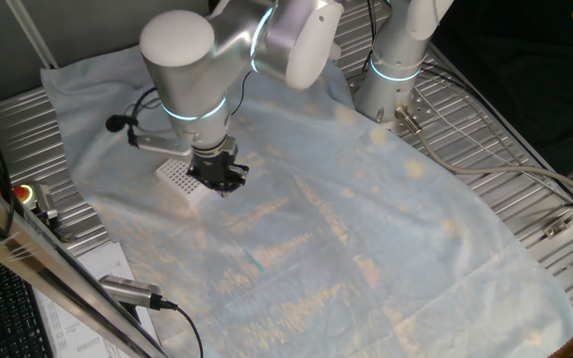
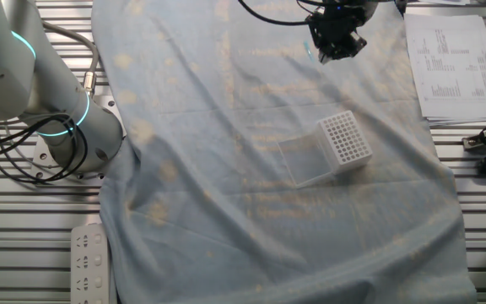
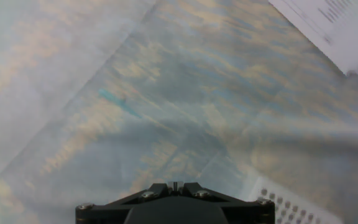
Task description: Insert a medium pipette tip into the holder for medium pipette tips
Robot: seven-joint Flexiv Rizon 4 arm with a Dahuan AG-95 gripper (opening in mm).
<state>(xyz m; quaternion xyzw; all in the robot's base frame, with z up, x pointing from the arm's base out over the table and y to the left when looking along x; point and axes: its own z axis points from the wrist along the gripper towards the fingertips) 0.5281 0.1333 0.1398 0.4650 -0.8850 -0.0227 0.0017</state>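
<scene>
1 medium pipette tip (image 3: pixel 118 103), lying diagonal

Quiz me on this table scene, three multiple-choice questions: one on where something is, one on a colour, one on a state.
1. Where is the medium pipette tip?
A. Standing in a hole of the holder
B. Lying on the cloth, apart from the holder
C. On the printed paper sheets

2. What colour is the holder?
A. Black
B. Red
C. White

3. How does the holder sit?
A. Grid of holes facing up
B. Flipped with the holes down
C. Hanging from the fingers

Answers:
1. B, the hand view shows the teal tip flat on the cloth, well away from the holder at the frame's lower corner.
2. C, both fixed views show a white block.
3. A, the dotted top face is open to the cameras above.
</scene>
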